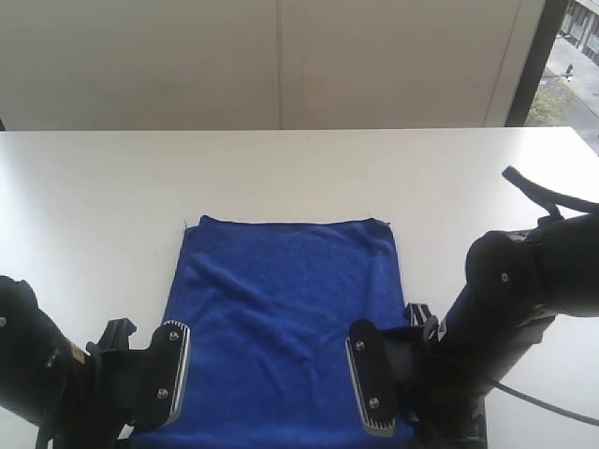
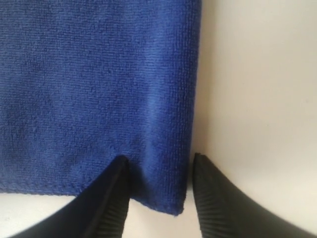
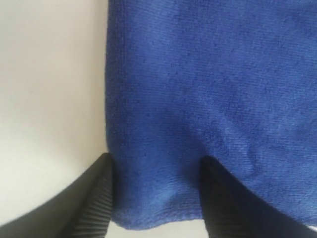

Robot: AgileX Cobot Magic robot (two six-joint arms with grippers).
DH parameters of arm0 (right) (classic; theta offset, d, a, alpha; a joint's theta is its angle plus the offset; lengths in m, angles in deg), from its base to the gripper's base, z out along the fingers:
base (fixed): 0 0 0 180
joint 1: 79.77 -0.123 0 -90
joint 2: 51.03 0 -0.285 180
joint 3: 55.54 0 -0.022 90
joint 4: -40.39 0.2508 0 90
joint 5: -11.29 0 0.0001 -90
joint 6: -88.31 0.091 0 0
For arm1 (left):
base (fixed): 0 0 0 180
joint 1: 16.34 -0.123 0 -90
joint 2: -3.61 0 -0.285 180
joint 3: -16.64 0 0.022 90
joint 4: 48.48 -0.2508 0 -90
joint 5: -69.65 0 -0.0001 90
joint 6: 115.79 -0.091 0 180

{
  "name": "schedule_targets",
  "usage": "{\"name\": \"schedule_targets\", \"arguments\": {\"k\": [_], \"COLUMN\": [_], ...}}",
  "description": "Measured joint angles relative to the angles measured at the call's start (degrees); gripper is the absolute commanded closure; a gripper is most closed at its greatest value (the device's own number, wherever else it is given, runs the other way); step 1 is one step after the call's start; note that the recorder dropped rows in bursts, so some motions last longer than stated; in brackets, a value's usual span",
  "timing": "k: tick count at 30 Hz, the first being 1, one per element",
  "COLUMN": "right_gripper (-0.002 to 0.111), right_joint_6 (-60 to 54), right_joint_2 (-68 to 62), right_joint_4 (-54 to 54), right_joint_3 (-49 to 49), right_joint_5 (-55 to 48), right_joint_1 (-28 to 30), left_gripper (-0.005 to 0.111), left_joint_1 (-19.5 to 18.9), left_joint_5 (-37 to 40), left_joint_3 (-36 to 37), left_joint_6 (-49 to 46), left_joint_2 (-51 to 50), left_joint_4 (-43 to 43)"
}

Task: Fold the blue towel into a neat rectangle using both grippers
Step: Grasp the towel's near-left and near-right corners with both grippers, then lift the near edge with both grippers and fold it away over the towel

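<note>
The blue towel (image 1: 281, 290) lies flat on the white table (image 1: 94, 187), with light wrinkles and its far edge straight. My left gripper (image 1: 140, 367) sits low at the towel's near left corner. In the left wrist view the towel (image 2: 99, 89) has that corner lying between the spread jaws of the left gripper (image 2: 161, 163), one finger on the cloth and one on bare table. My right gripper (image 1: 398, 360) is at the near right corner. There the towel (image 3: 208, 79) lies flat between the jaws of the right gripper (image 3: 156, 163), which stand apart.
The white table reaches back to a pale wall (image 1: 281, 56). A window strip (image 1: 571, 56) shows at the far right. Bare tabletop lies left, right and beyond the towel. The towel's near edge is close to the table's front.
</note>
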Motion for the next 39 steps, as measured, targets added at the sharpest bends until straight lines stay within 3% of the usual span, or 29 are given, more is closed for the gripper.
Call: {"name": "schedule_targets", "arguments": {"k": [9,16,22,29,36,39], "right_gripper": [0.069,0.108,0.108,0.108,0.108,0.108], "right_joint_6": [0.0,1.0,2.86,6.82,14.49,16.82], "right_joint_2": [0.0,0.0,0.96,5.8,12.05,14.31], "right_joint_4": [0.0,0.0,0.0,-2.07,-4.03,-4.41], "right_joint_3": [1.01,1.01,1.1,1.23,1.23,1.23], "right_joint_5": [-0.15,-0.29,-1.2,-4.24,-12.94,-10.43], "right_joint_1": [0.0,0.0,0.0,0.0,0.0,0.0], "left_gripper": [0.074,0.107,0.107,0.107,0.107,0.107], "left_joint_1": [0.0,0.0,0.0,0.0,0.0,0.0], "left_joint_5": [0.0,-0.4,0.81,7.96,19.95,18.1], "left_joint_3": [0.0,0.0,0.0,0.0,0.0,0.0], "left_joint_6": [0.0,0.0,0.13,3.36,5.11,5.11], "left_joint_2": [-0.14,-0.14,0.39,3.87,8.49,11.2], "left_joint_4": [0.0,-0.11,-0.11,0.05,10.0,11.48]}}
